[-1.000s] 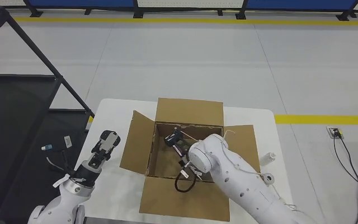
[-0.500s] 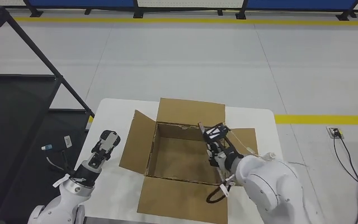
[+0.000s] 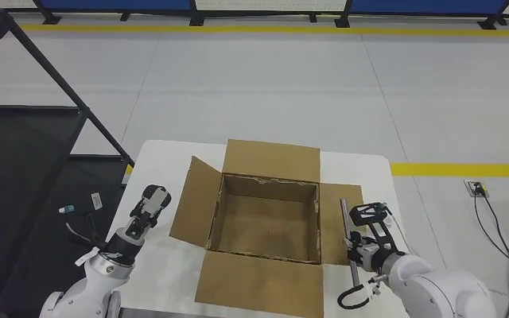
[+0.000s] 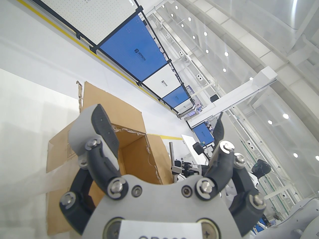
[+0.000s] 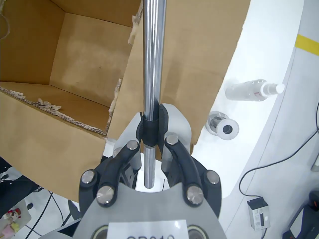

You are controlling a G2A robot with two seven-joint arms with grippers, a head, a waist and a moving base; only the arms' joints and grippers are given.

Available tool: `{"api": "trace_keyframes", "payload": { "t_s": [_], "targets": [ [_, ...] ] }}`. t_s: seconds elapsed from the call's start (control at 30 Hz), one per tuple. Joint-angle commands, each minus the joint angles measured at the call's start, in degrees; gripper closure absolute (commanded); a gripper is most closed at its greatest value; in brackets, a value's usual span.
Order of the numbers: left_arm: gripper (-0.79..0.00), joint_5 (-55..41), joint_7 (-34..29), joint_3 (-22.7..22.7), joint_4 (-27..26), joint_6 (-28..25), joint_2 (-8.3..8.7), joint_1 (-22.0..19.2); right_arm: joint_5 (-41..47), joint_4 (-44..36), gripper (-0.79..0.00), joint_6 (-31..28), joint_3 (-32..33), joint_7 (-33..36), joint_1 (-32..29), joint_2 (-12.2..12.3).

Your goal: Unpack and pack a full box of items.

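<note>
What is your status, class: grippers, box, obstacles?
Right gripper: jaws shut on metal rod over right flap. Left gripper: jaws open, beside empty box. Bottle lies beyond flap.

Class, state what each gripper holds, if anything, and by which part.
The right gripper clamps a metal rod near its middle. The left gripper is open, holding nothing.

We find the box [image 3: 270,184] mid-bench [image 3: 175,274]. Our left hand [image 3: 154,195] sits left of it. Our right hand [image 5: 152,123], to its right, has a rod [image 5: 152,50] in it, above the right flap [image 3: 334,208]. A bottle [image 5: 249,90] and a small cylinder [image 5: 222,127] lie on the bench just beside that flap.
</note>
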Motion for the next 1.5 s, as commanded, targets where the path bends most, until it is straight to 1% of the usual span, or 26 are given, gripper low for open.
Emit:
{"api": "trace_keyframes", "payload": {
  "t_s": [0.0,0.23,0.4,0.53,0.77,1.17,1.47],
  "targets": [
    [-0.785,0.0,0.0,0.0,0.0,0.0,0.0,0.0,0.99,0.91,0.0,0.29,1.05,-0.57,-0.98,0.09],
    [-0.785,0.0,0.0,0.0,0.0,0.0,0.0,0.0,3.61,4.8,0.0,0.78,3.83,-2.44,-3.9,0.43],
    [-0.785,0.0,0.0,0.0,0.0,0.0,0.0,0.0,4.44,8.26,0.0,1.39,3.74,-3.37,-4.3,0.59],
    [-0.785,0.0,0.0,0.0,0.0,0.0,0.0,0.0,2.71,11.32,0.0,3.58,3.09,-4.6,-3.89,0.67],
    [-0.785,0.0,0.0,0.0,0.0,0.0,0.0,0.0,0.7,15.42,0.0,5.43,1.49,-5.65,-1.96,0.79],
    [-0.785,0.0,0.0,0.0,0.0,0.0,0.0,0.0,-0.87,24.79,0.0,6.27,-1.99,-7.54,4.49,0.8],
    [-0.785,0.0,0.0,0.0,0.0,0.0,0.0,0.0,-0.9,29.31,0.0,6.38,-5.13,-9.47,8.3,0.56]
  ]
}}
